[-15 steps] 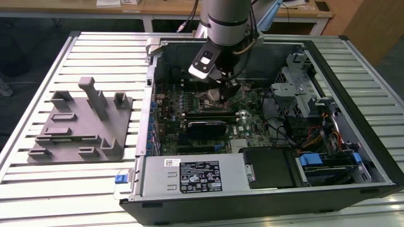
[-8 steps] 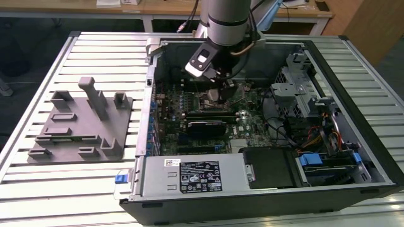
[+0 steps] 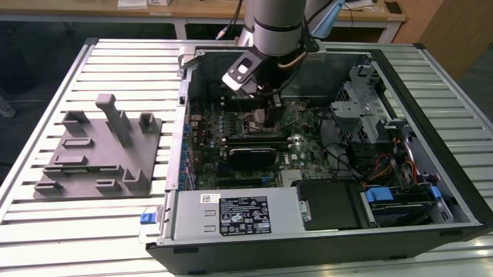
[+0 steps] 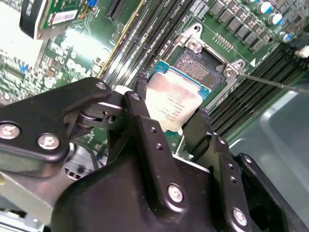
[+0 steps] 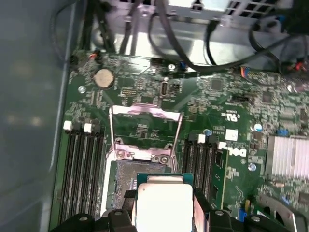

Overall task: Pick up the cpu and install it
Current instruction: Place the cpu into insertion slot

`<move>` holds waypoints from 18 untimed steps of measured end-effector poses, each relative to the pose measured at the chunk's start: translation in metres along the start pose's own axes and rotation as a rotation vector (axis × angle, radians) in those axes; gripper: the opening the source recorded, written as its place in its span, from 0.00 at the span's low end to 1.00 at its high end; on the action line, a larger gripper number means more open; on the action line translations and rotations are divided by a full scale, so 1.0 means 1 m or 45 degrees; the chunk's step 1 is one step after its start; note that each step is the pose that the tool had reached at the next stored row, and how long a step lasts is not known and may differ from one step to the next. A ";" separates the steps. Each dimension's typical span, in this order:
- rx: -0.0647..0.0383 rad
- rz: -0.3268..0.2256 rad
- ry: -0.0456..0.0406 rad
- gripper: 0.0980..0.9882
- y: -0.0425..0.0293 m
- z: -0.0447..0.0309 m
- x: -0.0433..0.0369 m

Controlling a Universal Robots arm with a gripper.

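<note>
Pincer (image 4: 172,96): clenched on the cpu (image 5: 164,205), one finger on each of two opposite edges, metal top facing the wrist.
Cpu position: inside the open computer case (image 3: 400,75), low over the motherboard (image 3: 308,124), hanging partly over the socket (image 4: 198,67). In both wrist views it covers one side of the socket and the pin field on the other side lies bare. Cannot tell whether it touches the socket frame.
Socket: load plate (image 5: 145,113) swung up and open, thin lever (image 4: 270,82) out to the side. The seat looks free to receive the chip.
Neighbours: memory slots (image 5: 79,169) run along both flanks of the socket, near the fingers.
Step in hand: judged as lining the chip up over its seat; not yet installed.
Doing it well: square the chip's edges to the socket frame and centre it before lowering. Come down flat, with no tilt and no sideways drag across the pins. Let go only once it lies level inside the frame. Watch finger clearance against the slots.
Elsewhere: grey fixture (image 3: 100,156) sits on the table (image 3: 46,242), well apart, toward the exterior view's left of the case.
</note>
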State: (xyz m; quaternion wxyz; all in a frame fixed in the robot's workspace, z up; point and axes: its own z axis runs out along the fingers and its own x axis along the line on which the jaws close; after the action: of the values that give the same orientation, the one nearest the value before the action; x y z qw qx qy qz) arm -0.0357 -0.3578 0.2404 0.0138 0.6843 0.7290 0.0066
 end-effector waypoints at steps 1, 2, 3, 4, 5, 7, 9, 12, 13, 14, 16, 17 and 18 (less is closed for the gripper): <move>0.000 0.019 -0.001 0.50 0.0000 0.0000 0.0000; 0.001 0.042 -0.003 0.50 0.0000 0.0001 0.0000; 0.001 0.056 -0.004 0.50 0.0000 0.0001 -0.0001; 0.001 0.059 -0.005 0.50 0.0000 0.0001 -0.0001; 0.001 0.059 -0.005 0.50 0.0000 0.0001 0.0000; 0.001 0.059 -0.005 0.50 0.0000 0.0001 0.0000; -0.003 0.059 -0.005 0.50 -0.0001 0.0004 0.0000; -0.020 0.059 -0.006 0.50 -0.0003 0.0014 0.0000; -0.025 0.059 -0.006 0.50 -0.0003 0.0017 0.0000; -0.030 0.059 -0.006 0.50 -0.0004 0.0020 0.0000; -0.045 0.059 -0.007 0.50 -0.0005 0.0029 0.0000; -0.054 0.059 -0.008 0.50 -0.0007 0.0034 0.0001; -0.063 0.060 -0.008 0.50 -0.0008 0.0040 0.0001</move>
State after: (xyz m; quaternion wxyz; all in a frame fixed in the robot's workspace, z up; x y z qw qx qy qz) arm -0.0364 -0.3579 0.2364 0.0328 0.7006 0.7124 0.0227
